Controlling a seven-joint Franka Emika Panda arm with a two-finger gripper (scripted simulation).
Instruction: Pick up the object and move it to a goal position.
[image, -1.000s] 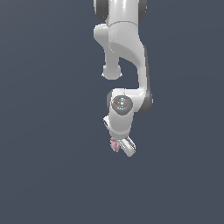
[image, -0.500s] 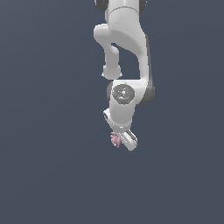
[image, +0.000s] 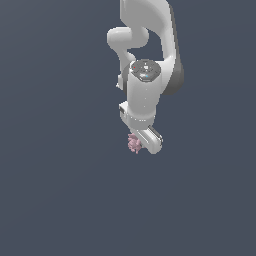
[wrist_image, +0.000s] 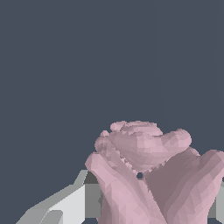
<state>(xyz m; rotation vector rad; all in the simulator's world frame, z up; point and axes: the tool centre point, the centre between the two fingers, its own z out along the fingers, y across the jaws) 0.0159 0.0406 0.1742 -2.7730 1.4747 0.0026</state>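
The object (image: 133, 143) is a small pale-pink knobbly lump. It hangs at the tip of the white arm, held between the fingers of my gripper (image: 139, 144), which is shut on it. In the exterior view it pokes out on the left side of the gripper's white finger (image: 152, 141). In the wrist view the object (wrist_image: 148, 170) fills the near part of the picture, with a grey-white finger (wrist_image: 65, 205) beside it.
The white arm's wrist (image: 145, 90) and upper links (image: 147, 25) reach in from the top of the exterior view. Around them there is only a plain dark blue-grey ground (image: 55, 190). No goal marker shows.
The gripper has moved upward and slightly to the right in the exterior view, still carrying the object. The wrist has swung round above it.
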